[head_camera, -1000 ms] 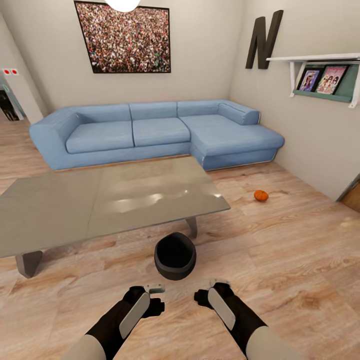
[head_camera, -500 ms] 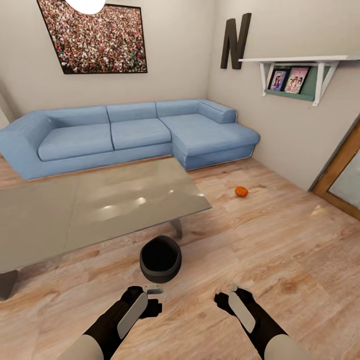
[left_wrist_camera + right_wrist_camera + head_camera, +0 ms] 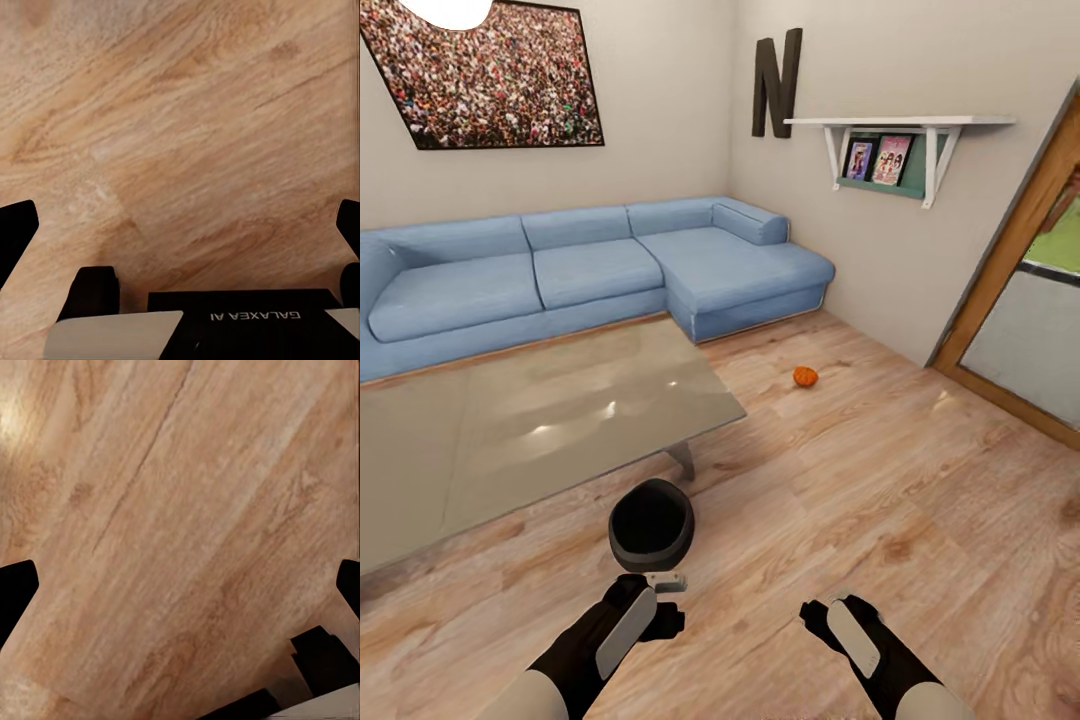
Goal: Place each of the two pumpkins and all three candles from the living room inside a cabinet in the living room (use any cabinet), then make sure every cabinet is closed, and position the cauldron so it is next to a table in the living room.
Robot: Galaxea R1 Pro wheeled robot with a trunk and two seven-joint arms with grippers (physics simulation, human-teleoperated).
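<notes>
Left jaws (image 3: pixel 660 578) and right jaws (image 3: pixel 838 602) hang low over bare wood floor (image 3: pixel 920 500), pointing down. Both wrist views look onto floorboards with a dark fingertip at each side edge of the picture: both sets of jaws spread wide, nothing held. Left fingertips (image 3: pixel 16 236) and right fingertips (image 3: pixel 15 585) are clear of the boards.

Just ahead of the left jaws: black cauldron (image 3: pixel 651 525), upright, open mouth, standing on the floor. It sits just beside the near corner of the grey surface (image 3: pixel 540 420), close to that corner's leg; contact with the leg cannot be told.

Ahead of the right jaws the floor runs open, no obstacles, up to one pumpkin (image 3: pixel 805 376) lying on the boards, well beyond the surface's far right corner and near the end of the blue sofa (image 3: pixel 610 270).

Farther right of the right jaws: wood-framed door (image 3: pixel 1020 300). Beyond the pumpkin, the wall carries a white shelf (image 3: pixel 900 125) with framed pictures.
</notes>
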